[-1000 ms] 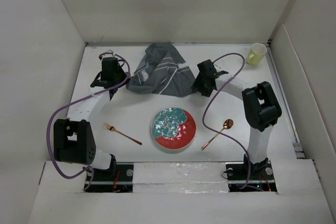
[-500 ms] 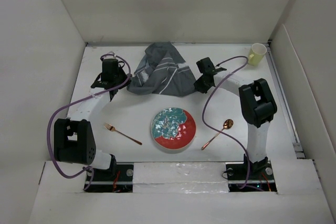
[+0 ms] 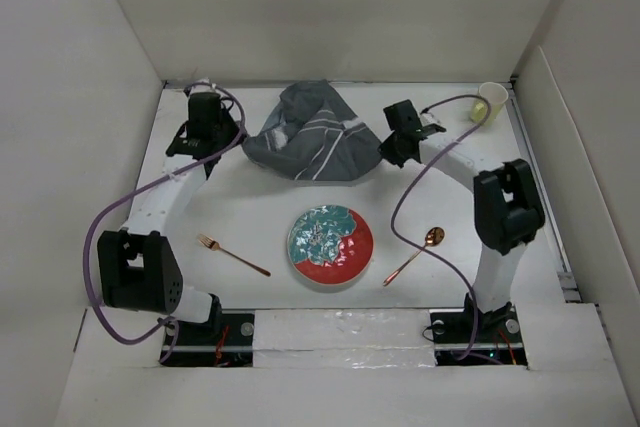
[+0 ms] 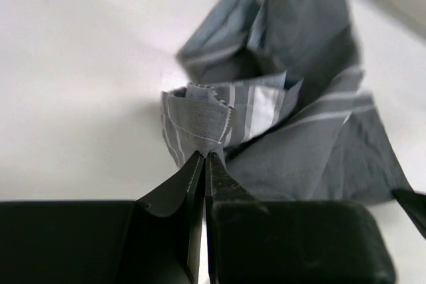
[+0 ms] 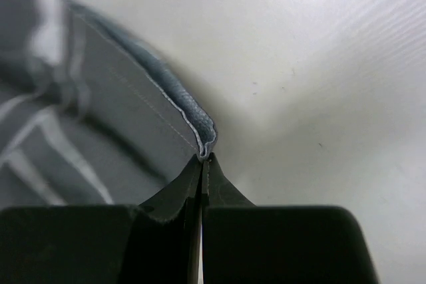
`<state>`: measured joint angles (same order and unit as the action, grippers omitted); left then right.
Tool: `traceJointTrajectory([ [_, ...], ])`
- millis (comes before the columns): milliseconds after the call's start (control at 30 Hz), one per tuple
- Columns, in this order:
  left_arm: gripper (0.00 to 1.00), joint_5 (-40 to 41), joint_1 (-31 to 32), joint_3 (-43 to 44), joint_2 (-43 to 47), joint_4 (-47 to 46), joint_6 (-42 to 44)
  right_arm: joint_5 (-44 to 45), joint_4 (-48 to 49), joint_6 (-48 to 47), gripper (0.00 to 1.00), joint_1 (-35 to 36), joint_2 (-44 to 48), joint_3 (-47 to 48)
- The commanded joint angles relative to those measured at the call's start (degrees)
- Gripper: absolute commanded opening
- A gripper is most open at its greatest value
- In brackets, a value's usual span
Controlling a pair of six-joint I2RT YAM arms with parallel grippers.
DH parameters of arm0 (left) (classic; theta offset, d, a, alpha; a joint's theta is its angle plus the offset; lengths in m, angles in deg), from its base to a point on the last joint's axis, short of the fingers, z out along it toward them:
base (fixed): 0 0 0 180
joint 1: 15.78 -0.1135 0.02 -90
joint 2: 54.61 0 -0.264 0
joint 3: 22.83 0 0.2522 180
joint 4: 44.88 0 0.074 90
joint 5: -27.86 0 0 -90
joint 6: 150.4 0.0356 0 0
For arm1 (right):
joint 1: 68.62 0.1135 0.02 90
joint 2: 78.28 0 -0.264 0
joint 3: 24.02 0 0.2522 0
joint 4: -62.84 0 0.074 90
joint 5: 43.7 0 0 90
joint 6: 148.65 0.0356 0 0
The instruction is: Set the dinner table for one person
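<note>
The dark grey striped placemat (image 3: 315, 137) lies crumpled at the back of the white dinner table (image 3: 250, 202). My left gripper (image 3: 237, 140) is shut on its left corner. In the left wrist view the closed tips (image 4: 205, 155) pinch a folded hem of the cloth (image 4: 313, 131). My right gripper (image 3: 384, 154) is shut on the cloth's right edge. In the right wrist view the gripper (image 5: 203, 157) pinches the rolled hem of the placemat (image 5: 86, 111).
A red and teal plate (image 3: 330, 244) sits front centre. A copper fork (image 3: 233, 255) lies left of it and a copper spoon (image 3: 415, 255) right of it. A pale yellow cup (image 3: 488, 102) stands in the back right corner. White panels wall the table.
My right gripper has closed on the placemat's right edge. Both grippers have shifted toward the back, and the cloth has moved a little to the right and changed shape.
</note>
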<state>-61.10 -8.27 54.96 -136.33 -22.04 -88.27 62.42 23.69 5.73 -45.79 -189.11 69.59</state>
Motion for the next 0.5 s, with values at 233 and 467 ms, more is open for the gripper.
traceJointTrajectory([
  [233, 0.00, 5.38, -0.13, 24.20, 13.58, 5.07, -0.77, 5.59, -1.67, -25.79, 0.00, 0.02, 38.48, 9.51],
  [467, 0.00, 8.45, 0.93, 29.04, 18.52, 5.77, -2.36, 3.31, -10.03, -29.75, 0.00, -0.51, 41.39, 25.25],
])
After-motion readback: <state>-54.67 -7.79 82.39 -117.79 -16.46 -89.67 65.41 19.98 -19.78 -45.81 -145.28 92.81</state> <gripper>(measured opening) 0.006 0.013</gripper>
